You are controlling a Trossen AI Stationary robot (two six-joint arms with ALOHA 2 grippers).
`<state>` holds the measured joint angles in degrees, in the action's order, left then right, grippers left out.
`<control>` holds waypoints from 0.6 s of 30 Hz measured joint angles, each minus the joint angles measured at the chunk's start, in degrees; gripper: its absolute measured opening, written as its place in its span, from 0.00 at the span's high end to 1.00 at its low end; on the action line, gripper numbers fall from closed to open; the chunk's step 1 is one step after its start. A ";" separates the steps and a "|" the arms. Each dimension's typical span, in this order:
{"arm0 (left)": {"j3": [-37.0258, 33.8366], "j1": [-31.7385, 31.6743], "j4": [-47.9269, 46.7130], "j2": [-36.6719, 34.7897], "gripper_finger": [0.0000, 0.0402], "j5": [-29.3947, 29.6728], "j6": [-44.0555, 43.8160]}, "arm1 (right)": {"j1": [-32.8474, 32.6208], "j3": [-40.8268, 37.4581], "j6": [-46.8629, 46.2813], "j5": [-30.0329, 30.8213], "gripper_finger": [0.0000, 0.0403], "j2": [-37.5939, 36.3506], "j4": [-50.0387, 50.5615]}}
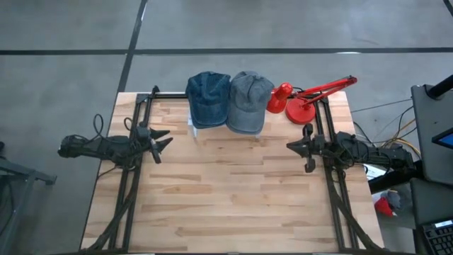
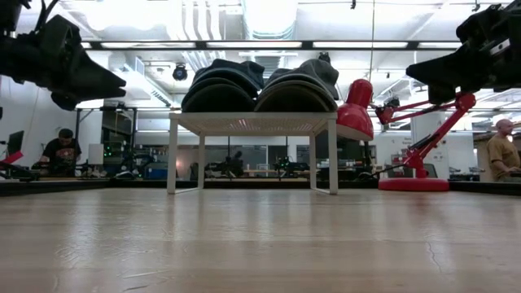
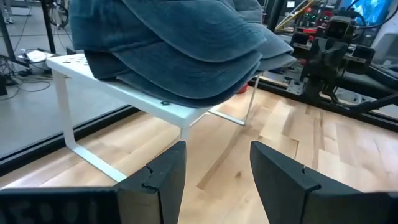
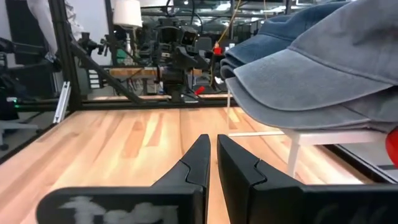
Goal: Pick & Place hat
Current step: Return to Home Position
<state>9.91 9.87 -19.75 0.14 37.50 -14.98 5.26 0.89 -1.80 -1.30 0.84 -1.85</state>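
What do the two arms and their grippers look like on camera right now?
The left arm and right arm are matte black, with black cables looping off them. The left gripper and right gripper each have two dark, wedge-shaped fingers; the right's base carries blurred pale lettering.

The right gripper (image 4: 212, 140), fingers nearly together, faces stacked caps (image 4: 329, 71) on a white shelf (image 4: 336, 134).

Wood-plank bench (image 1: 233, 198) carries a white shelf (image 2: 252, 122), standing on thin legs. On the shelf are two cap stacks side by side, touching: a dark blue stack (image 1: 207, 99) and a grey-blue stack (image 1: 248, 101). On the bench just beside the shelf, grey-blue side: red desk lamp (image 1: 304, 110).
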 joint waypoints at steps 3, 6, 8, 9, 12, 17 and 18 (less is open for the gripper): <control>-0.41 0.02 -0.22 0.00 0.55 0.09 -0.17 | 0.00 0.00 0.53 0.00 0.93 -0.02 0.00; -1.78 0.07 -0.25 0.00 0.55 0.06 -1.98 | 0.00 0.00 0.50 0.00 0.93 0.00 0.00; -2.85 0.06 -0.30 -0.02 0.55 0.03 -4.43 | 0.00 0.00 0.53 0.00 0.93 0.00 0.01; -3.28 0.05 -0.33 -0.02 0.55 -0.06 -6.05 | 0.00 0.00 0.53 0.00 0.93 0.00 0.01; -3.56 0.04 0.07 0.00 0.55 -0.12 -11.78 | 0.00 0.00 0.23 -0.03 0.93 0.02 0.02; -3.34 0.04 -0.31 0.00 0.55 -0.20 -16.97 | 0.00 0.00 -0.13 -0.03 0.93 0.02 0.02; -3.30 0.04 -0.38 0.00 0.55 -0.20 -17.10 | 0.00 0.00 -0.13 -0.03 0.93 0.02 0.02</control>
<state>6.61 9.91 -20.13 0.14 37.30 -32.08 5.26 0.89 -1.93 -1.32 0.86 -1.83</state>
